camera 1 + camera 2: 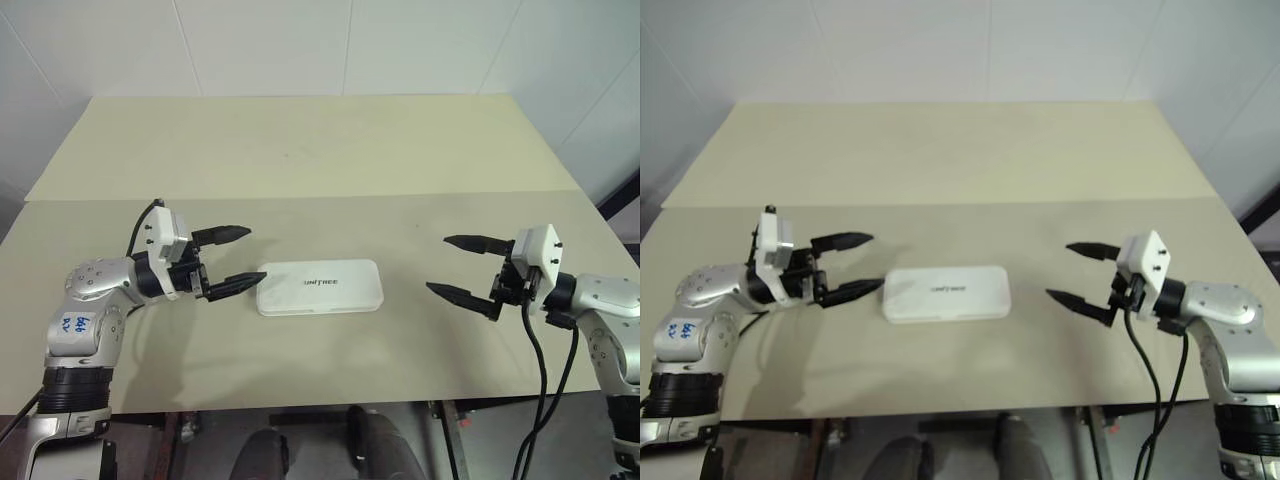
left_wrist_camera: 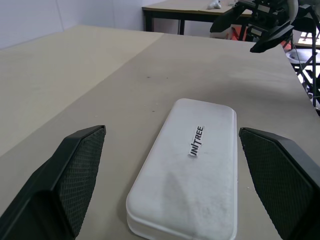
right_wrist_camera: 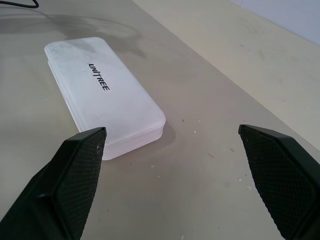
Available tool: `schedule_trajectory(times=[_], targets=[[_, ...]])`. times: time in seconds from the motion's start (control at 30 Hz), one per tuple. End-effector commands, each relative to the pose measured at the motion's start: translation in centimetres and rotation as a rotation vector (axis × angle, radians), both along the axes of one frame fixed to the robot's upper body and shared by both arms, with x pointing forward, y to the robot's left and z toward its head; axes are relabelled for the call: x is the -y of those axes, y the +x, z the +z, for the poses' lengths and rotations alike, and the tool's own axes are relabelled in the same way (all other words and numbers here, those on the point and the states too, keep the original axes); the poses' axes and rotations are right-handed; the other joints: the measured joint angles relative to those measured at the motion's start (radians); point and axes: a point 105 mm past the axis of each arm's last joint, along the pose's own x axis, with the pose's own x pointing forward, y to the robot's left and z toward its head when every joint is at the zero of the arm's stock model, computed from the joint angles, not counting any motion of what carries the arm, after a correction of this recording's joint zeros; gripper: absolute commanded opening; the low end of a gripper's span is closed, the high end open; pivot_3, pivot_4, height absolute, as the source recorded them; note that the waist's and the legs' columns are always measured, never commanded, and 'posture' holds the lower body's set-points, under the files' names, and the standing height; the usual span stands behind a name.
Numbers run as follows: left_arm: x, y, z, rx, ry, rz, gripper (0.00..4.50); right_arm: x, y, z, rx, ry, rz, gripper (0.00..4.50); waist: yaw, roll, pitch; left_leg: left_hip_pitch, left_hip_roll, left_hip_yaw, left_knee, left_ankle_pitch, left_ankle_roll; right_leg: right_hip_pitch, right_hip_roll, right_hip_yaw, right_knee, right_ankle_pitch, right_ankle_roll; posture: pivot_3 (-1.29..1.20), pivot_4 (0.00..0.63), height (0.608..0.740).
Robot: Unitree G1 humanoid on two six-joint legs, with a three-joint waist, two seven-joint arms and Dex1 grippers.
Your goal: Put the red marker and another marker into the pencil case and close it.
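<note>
The flat white plastic pencil case with rounded corners and small grey "UNITREE" lettering lies shut, lid up, near the middle of the pale beige surface, its long side running left to right between the two arms. The left gripper sits just beside the case's left end with its two black fingers spread wide and holding nothing, its lower fingertip almost at the case's corner. The right gripper hangs well apart from the case's right end, fingers likewise spread wide and empty.
</note>
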Motion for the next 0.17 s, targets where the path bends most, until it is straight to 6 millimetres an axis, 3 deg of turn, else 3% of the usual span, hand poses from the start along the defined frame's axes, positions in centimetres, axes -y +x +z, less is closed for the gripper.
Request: schedule_trajectory(times=[0.03, 0.17], targets=[[-0.25, -0.66, 0.79, 0.06, 0.032, 0.0, 4.48, 0.09, 0.0, 1.26, 0.052, 0.006, -0.003, 4.5, 0.0, 0.0, 0.0, 0.0, 0.0, 0.0, 0.0, 0.0, 0.0, 0.0, 0.0, 0.0, 0.0, 0.0, 0.0, 0.0, 0.15, 0.74], [-0.28, -0.78, 0.93, 0.064, 0.021, 0.013, 4.48, -0.06, 0.59, 1.63, 0.065, 0.009, -0.001, 4.5, 0.0, 0.0, 0.0, 0.0, 0.0, 0.0, 0.0, 0.0, 0.0, 0.0, 0.0, 0.0, 0.0, 0.0, 0.0, 0.0, 0.15, 0.74]])
